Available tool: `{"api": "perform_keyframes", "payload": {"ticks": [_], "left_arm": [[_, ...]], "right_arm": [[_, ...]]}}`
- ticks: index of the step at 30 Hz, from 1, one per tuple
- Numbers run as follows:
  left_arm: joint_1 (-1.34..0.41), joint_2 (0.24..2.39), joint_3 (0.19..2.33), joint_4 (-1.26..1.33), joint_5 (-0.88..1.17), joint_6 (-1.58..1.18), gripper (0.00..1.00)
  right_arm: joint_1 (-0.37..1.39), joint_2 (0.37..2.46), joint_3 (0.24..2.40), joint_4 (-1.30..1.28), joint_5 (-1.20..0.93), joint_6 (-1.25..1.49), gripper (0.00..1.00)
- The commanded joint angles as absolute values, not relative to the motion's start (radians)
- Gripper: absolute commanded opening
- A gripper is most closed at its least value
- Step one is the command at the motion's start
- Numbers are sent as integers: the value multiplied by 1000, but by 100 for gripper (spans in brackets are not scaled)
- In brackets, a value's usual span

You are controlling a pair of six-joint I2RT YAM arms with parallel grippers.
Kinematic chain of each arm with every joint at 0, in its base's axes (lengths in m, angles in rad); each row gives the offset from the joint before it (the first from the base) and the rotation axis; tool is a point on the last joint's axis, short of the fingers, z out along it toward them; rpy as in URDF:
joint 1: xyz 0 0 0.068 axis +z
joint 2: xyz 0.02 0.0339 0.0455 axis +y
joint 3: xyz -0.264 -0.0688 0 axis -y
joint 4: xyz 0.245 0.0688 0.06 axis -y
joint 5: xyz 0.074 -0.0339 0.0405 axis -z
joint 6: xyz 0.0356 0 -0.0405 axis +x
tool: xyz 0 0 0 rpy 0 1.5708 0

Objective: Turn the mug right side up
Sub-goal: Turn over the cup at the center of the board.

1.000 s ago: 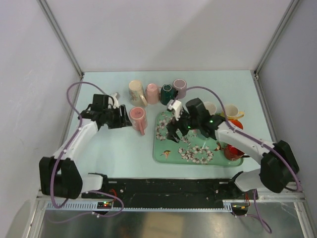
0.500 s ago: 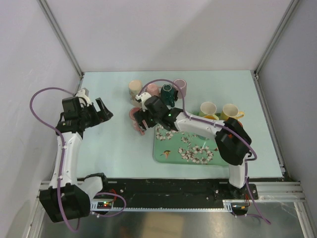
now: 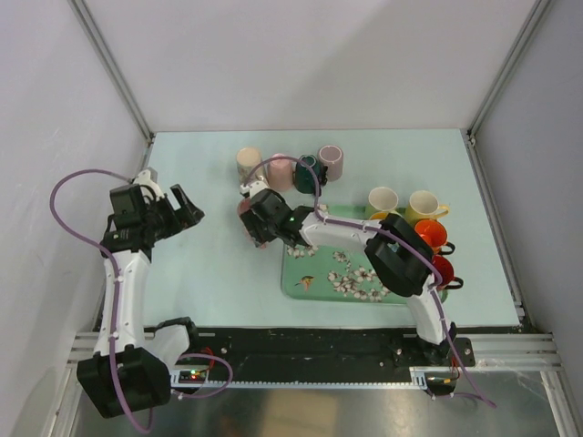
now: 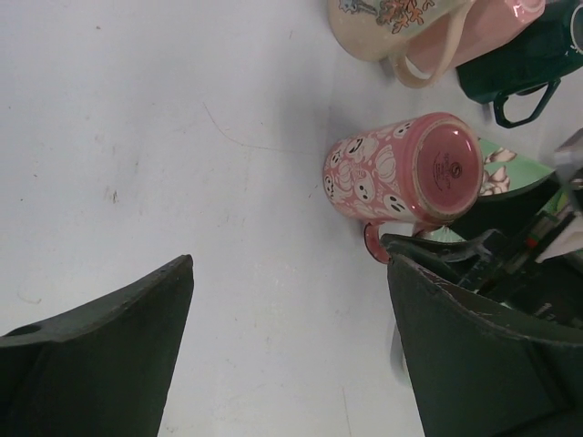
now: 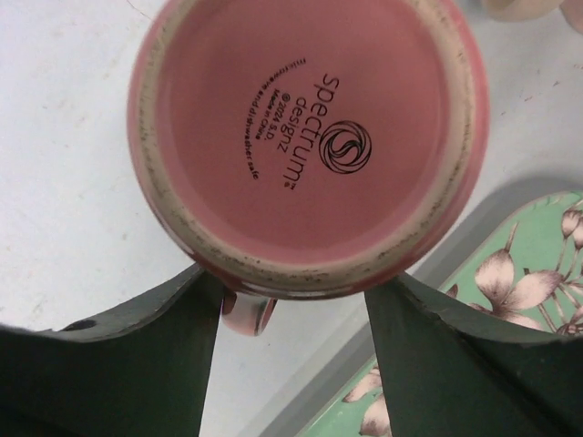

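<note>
The mug is pink with white ghost figures and stands upside down on the table, left of the tray. Its flat base faces the right wrist camera, and its handle points between the fingers. My right gripper reaches over it, its fingers still closing. In the left wrist view the mug is ahead and to the right. My left gripper hangs open well to the mug's left, and only bare table shows between its fingers.
Behind the mug runs a row of cups: cream, pink, dark green and mauve. A green floral tray lies to the right. White, yellow, orange and red mugs stand at its right end.
My left gripper pulled back to the left, open. The right arm swung from the tray over to the mug and its gripper began to close.
</note>
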State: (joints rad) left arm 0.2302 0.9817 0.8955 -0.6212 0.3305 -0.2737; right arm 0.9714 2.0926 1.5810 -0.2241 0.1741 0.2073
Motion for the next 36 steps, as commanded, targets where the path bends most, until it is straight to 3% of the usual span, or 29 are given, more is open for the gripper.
{"api": "perform_keyframes", "payload": {"ticks": [1,11,16,24,31,36], "left_arm": [[245,954,895,-587,348,-291,90],[246,966,899,-582,345,-261,90],[243,978,918,-583,403,-217,88],[136,917,968,-583,393,185,89],[-143,739,947,-563,314,653,93],[-378,619,866,-475,226,941,95]], "right_arm": [[974,2132,1611,-202,229,210,64],[965,2151,1586,-168,208,142,27],[940,2065,1557,-185,19,99,2],[795,1909,1571,-326,-633,109,0],[660,1837,1597,-430,-1005,214,0],[611,1774,1530,-378,-1149,291,0]]}}
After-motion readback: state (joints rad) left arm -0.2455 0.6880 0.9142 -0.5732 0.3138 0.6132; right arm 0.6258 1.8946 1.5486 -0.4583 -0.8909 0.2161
